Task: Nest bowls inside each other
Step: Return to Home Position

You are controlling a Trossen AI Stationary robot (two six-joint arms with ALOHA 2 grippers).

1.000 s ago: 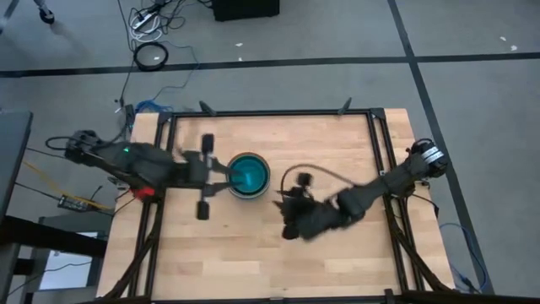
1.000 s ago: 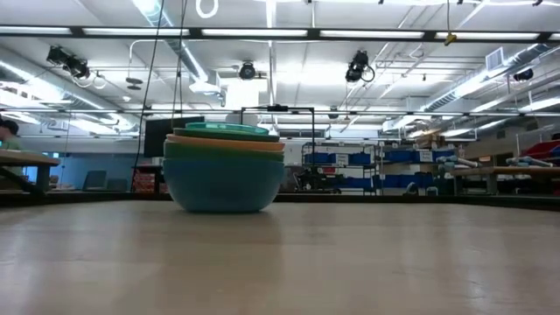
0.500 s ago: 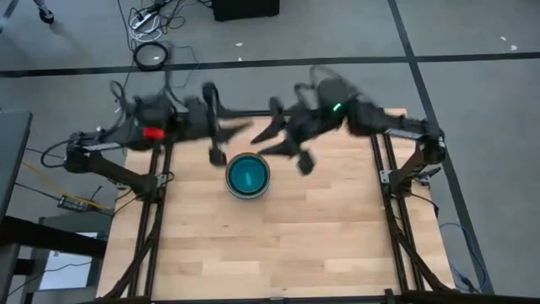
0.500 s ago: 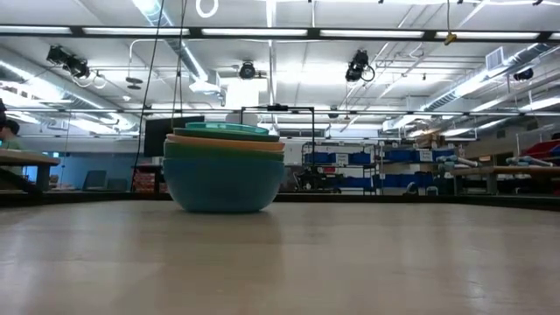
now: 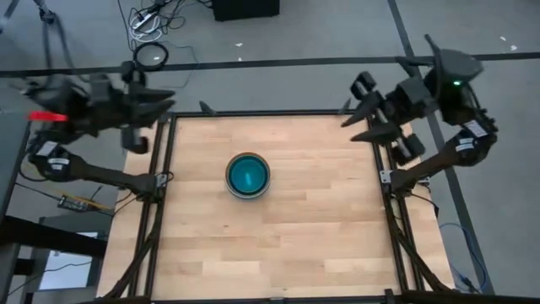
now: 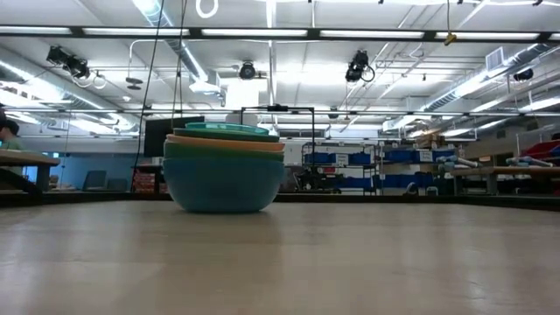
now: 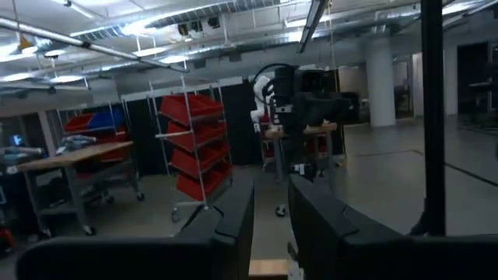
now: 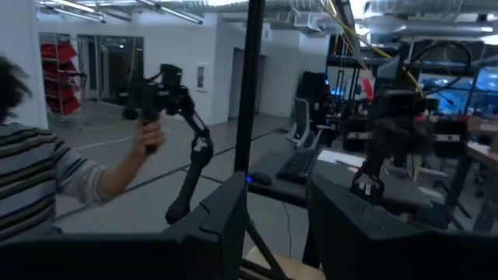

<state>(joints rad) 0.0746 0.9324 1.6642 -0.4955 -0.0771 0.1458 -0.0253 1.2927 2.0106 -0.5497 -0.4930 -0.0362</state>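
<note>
Up at the far corners of the surface (image 5: 295, 236), the left tool (image 5: 160, 110) and right tool (image 5: 354, 114) hang, jaws apart, empty; the nested bowls (image 5: 247, 175) sit mid-surface, well clear; likeliest trouble: a homing arm dipping and clipping them.

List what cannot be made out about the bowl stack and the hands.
- Bowl stack: the high view shows only the topmost inside, the low view only outer walls and rims, so the count is unclear.
- Left hand, right hand: outside the low view's frame.
- Wrist views: both aim away from the stack, so it is out of frame.
</note>
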